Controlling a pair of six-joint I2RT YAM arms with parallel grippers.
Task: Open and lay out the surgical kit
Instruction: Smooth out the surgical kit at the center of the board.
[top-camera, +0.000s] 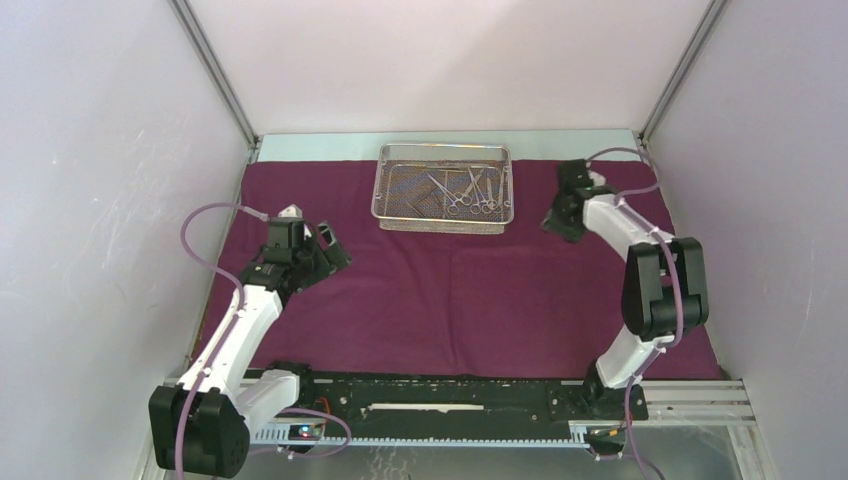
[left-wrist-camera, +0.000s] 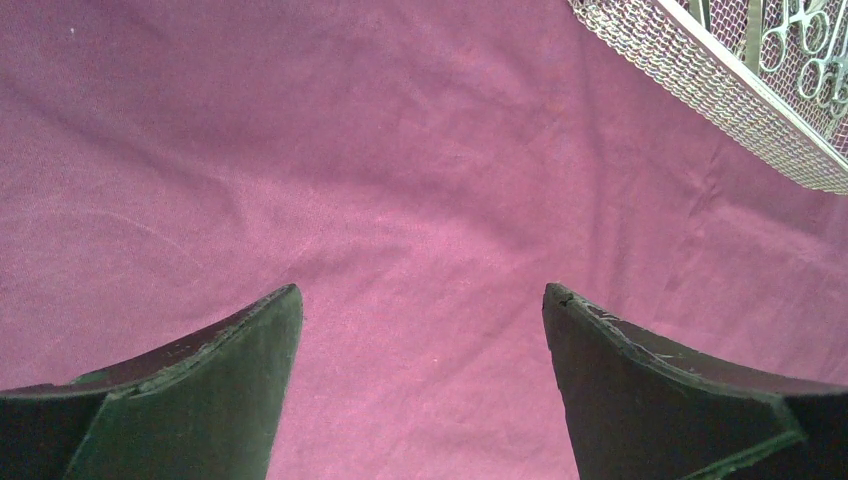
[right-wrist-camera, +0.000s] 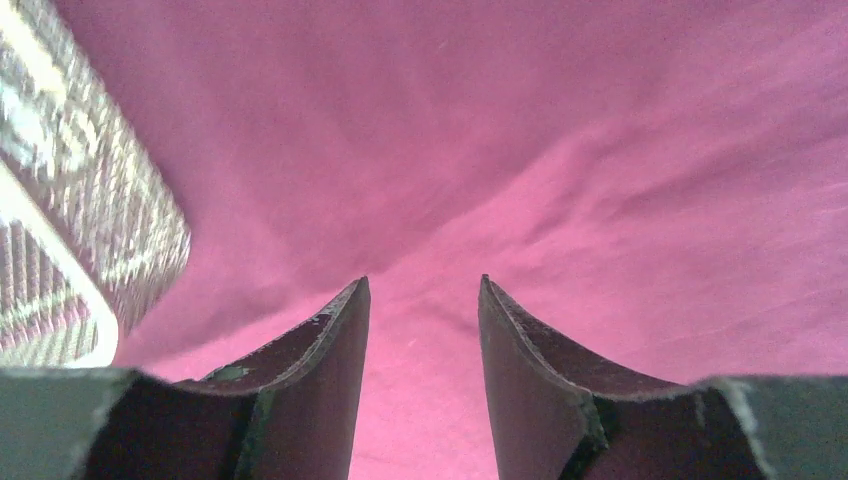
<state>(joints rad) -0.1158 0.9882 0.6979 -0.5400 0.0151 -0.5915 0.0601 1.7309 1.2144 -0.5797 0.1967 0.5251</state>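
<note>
One maroon-purple cloth wrap (top-camera: 450, 300), spread flat, bears one rectangular silver wire-mesh tray (top-camera: 443, 222) holding several slim steel instruments (top-camera: 462, 192). Flanking the tray, well apart: left gripper (left-wrist-camera: 422, 292) gaping, right gripper (right-wrist-camera: 424, 282) narrowly parted, both empty.

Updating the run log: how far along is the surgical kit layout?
Done: the maroon-purple cloth wrap lies spread flat, the rectangular silver wire-mesh tray uncovered on it. In hand: nothing; the left tool and right tool are both open and empty over the cloth. Left: the slim steel instruments all sit inside the tray, none laid out.
</note>
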